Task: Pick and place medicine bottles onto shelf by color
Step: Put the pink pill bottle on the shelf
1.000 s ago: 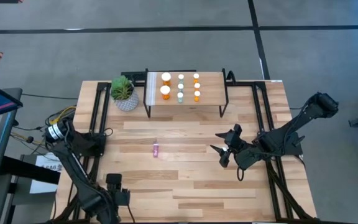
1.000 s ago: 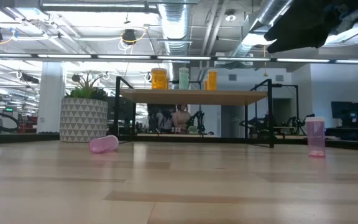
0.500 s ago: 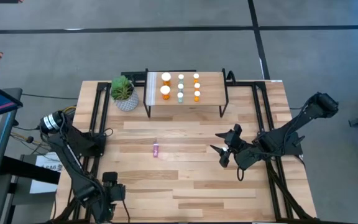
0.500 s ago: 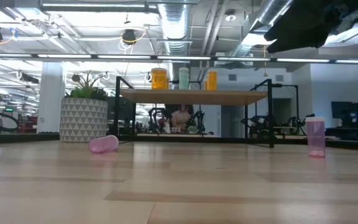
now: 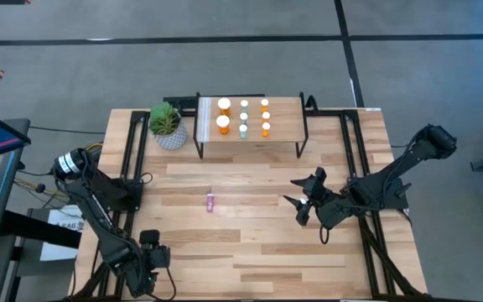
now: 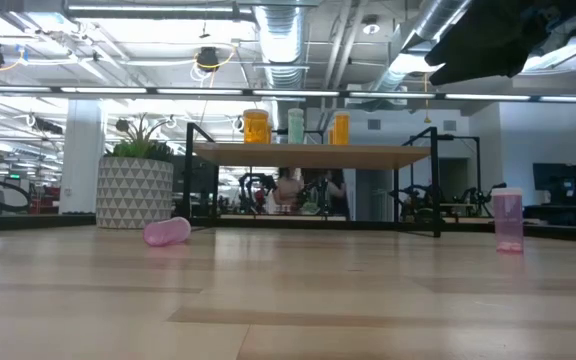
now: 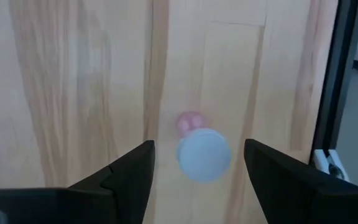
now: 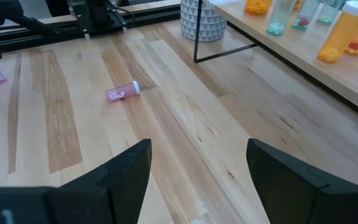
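Eight bottles (image 5: 243,117) stand on the shelf (image 5: 285,126) at the worktop's (image 5: 258,252) far edge: two large orange ones nearest the white strip, three teal in the middle, three small orange beyond. A potted plant (image 5: 168,126) sits just beside the shelf's strip end.

One pink bottle (image 5: 210,201) lies on its side on the worktop, well apart from the shelf. Another pink bottle (image 7: 197,146) stands upright near the worktop's near left corner; the left wrist view looks straight down on its white cap.

Over that standing bottle hangs the left gripper (image 5: 148,256), jaws wide, with a finger (image 7: 129,174) on either side of the cap and neither touching it.

At mid-right the right gripper (image 5: 302,200) hovers above the worktop, jaws wide and holding nothing, pointed toward the lying bottle.
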